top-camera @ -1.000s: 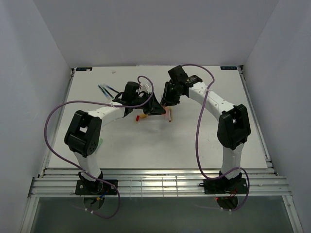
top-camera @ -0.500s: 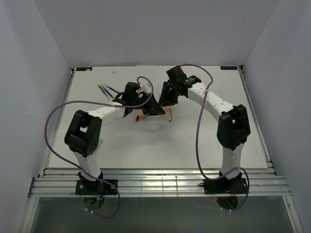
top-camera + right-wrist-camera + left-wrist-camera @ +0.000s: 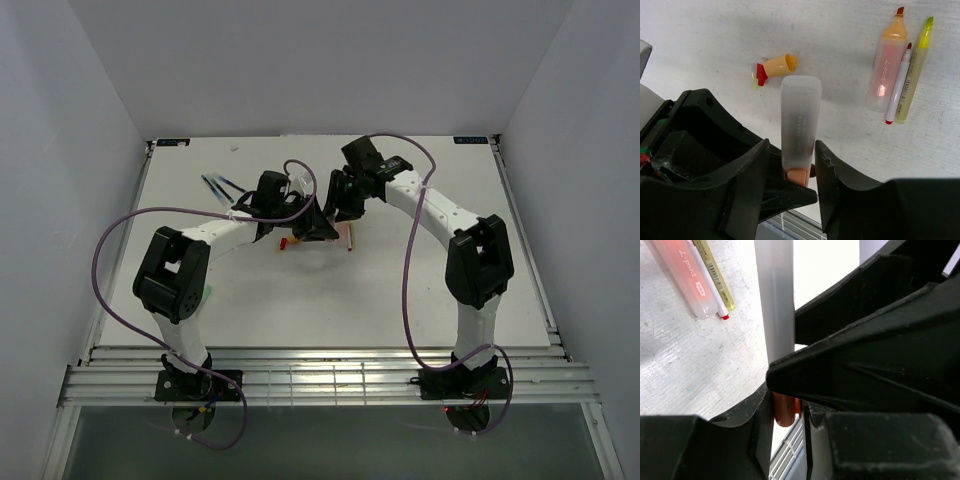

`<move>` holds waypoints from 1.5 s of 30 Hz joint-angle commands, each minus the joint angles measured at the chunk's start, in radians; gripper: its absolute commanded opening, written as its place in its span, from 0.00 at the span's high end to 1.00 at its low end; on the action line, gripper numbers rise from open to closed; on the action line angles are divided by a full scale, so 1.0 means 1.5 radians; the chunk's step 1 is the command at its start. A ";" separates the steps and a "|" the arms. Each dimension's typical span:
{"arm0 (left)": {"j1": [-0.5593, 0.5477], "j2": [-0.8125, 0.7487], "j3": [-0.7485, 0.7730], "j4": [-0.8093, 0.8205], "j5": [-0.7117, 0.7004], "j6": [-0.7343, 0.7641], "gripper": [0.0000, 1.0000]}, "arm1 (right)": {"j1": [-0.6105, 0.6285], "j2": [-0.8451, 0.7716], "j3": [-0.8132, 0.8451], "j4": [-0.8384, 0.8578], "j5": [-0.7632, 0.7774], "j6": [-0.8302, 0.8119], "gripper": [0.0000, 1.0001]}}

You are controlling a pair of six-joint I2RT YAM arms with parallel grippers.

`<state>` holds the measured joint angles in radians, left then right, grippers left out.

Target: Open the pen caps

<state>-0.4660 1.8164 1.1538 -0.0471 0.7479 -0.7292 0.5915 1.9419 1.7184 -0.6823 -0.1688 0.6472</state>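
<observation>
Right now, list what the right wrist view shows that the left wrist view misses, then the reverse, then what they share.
Only the right wrist view: three loose caps, the orange cap, the red cap and the pale yellow cap, plus the lying pens' orange tip and yellow tip.
Only the left wrist view: the barcode on the yellow pen.
Both: the frosted highlighter held by the left gripper, and the pink highlighter, red-tipped pen and yellow pen lying side by side.
</observation>
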 commanded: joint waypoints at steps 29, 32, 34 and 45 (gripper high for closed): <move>0.006 -0.092 -0.139 0.178 0.111 -0.010 1.00 | -0.112 0.053 0.111 0.216 0.027 0.001 0.92; 0.017 -0.098 -0.146 0.173 0.096 -0.011 1.00 | -0.108 0.048 0.104 0.202 0.052 -0.027 0.92; 0.026 -0.094 -0.132 0.141 0.074 0.005 1.00 | -0.113 0.054 0.120 0.157 0.061 -0.031 0.92; 0.196 -0.077 -0.040 -0.187 -0.115 0.213 1.00 | -0.115 0.035 0.009 -0.002 0.069 -0.161 0.92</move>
<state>-0.2417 1.7332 1.0767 -0.1936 0.6613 -0.5175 0.4221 2.0541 1.8339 -0.6304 -0.0864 0.4824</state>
